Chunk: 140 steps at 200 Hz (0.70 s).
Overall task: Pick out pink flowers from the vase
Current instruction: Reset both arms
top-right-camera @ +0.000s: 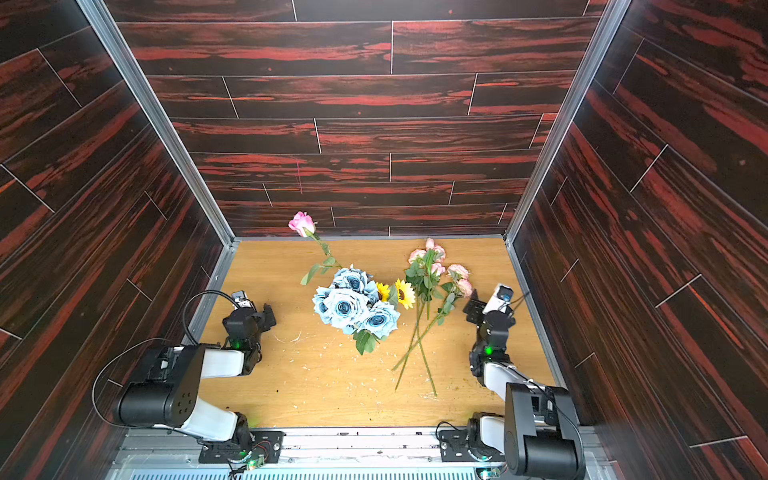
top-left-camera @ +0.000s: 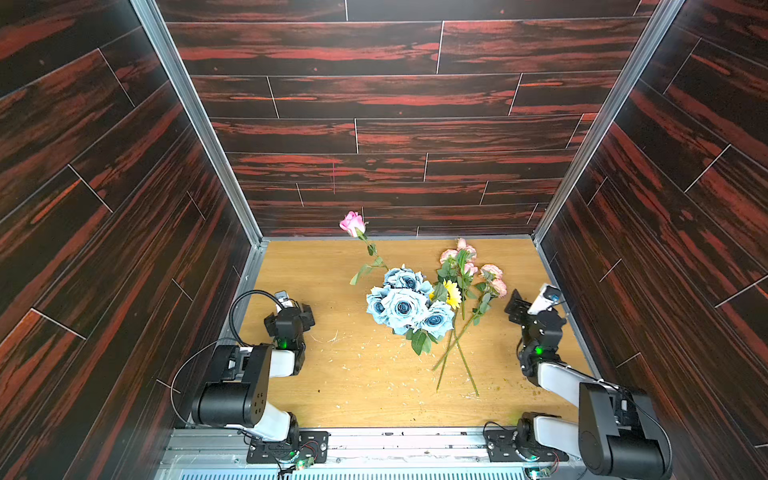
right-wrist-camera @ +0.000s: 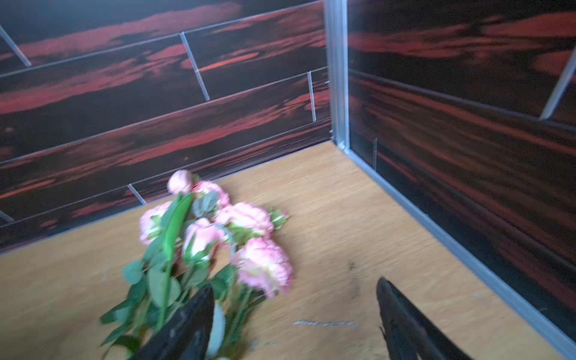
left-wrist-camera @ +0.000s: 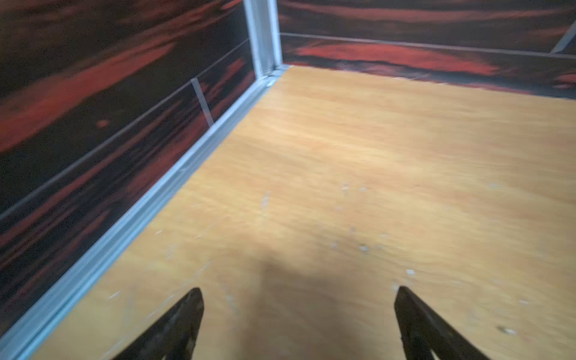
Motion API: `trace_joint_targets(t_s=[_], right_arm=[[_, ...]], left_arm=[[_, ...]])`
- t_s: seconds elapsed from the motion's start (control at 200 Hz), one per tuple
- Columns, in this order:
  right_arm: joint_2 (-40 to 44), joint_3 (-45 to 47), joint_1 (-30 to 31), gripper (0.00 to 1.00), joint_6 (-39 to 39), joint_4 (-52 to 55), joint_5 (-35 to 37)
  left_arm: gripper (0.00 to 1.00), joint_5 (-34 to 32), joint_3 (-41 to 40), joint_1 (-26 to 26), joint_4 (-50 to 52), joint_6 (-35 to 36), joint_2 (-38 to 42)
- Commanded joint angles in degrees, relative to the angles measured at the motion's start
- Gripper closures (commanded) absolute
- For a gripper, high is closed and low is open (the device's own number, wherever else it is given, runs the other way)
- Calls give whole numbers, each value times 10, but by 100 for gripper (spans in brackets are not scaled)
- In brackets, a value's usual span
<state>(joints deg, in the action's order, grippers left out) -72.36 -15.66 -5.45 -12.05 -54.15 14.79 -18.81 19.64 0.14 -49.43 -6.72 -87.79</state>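
Several pale pink flowers (top-left-camera: 492, 272) (top-right-camera: 457, 271) (right-wrist-camera: 261, 268) lie flat on the wooden table, right of the bouquet, with their long green stems (top-left-camera: 455, 353) pointing toward the front edge. A brighter pink rose (top-left-camera: 353, 223) (top-right-camera: 302, 223) stands tall at the back, its stem running down into the bouquet. The vase is hidden under the blooms. My right gripper (top-left-camera: 518, 306) (right-wrist-camera: 294, 290) is open just right of the lying pink flowers, with nothing between its fingers. My left gripper (top-left-camera: 297, 311) (left-wrist-camera: 299, 293) is open over bare table at the left.
A light blue rose bunch (top-left-camera: 405, 305) (top-right-camera: 345, 305) fills the middle of the table, with a yellow sunflower (top-left-camera: 453, 293) (top-right-camera: 404, 293) at its right side. Dark red wood-pattern walls (top-left-camera: 124, 249) enclose three sides. Small pale scraps (top-left-camera: 365, 353) litter the front of the table.
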Motion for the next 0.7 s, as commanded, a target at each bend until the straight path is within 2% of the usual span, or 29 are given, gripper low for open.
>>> trace_joint_targets(t_s=[0.0,0.04,0.205,0.326,0.386,0.491,0.611,0.666,0.681,0.696], right_arm=[[-22,7,-38,16,-11,-84,-66],[-18,1,-51,16,-2,-68,-106],[-29,-23,-58,16,17,4,-170],[-89,13,-57,16,18,-106,-180],[-85,0,-58,16,21,-72,-176],[-104,1,-55,16,32,-91,-200],[-146,-3,-27,16,62,-121,-184],[-175,-9,-7,13,79,-138,-169],[-174,-13,-3,4,83,-128,-164],[-169,-19,0,2,88,-103,-158]], left_arm=[[0,39,23,1,-14,18,-1],[0,40,39,1,14,19,-3],[0,46,44,4,20,14,-5],[0,48,45,6,21,13,-5],[0,48,44,6,21,13,-4],[0,48,44,6,21,13,-4],[0,48,44,6,21,14,-4],[0,48,44,5,21,14,-4],[0,48,44,6,21,14,-4],[0,48,44,5,21,14,-4]])
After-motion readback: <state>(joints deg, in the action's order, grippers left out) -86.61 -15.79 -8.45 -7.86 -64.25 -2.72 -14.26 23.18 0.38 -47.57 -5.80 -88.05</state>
